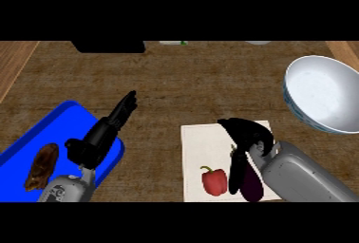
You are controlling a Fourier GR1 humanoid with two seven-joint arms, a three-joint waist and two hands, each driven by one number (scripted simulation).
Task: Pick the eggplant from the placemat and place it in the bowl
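Fingers on our left hand are straight and point far, over the blue tray, holding nothing. Our right hand sits right over the far end of the eggplant, and we cannot tell if it holds it. The eggplant lies on the white placemat, just beside a red pepper. The bowl waits far and to the right. We think the long, smooth eggplant may slip on the way up, or our arm may bump the pepper. The counter is brown and rough-looking, and little of the room shows past it.
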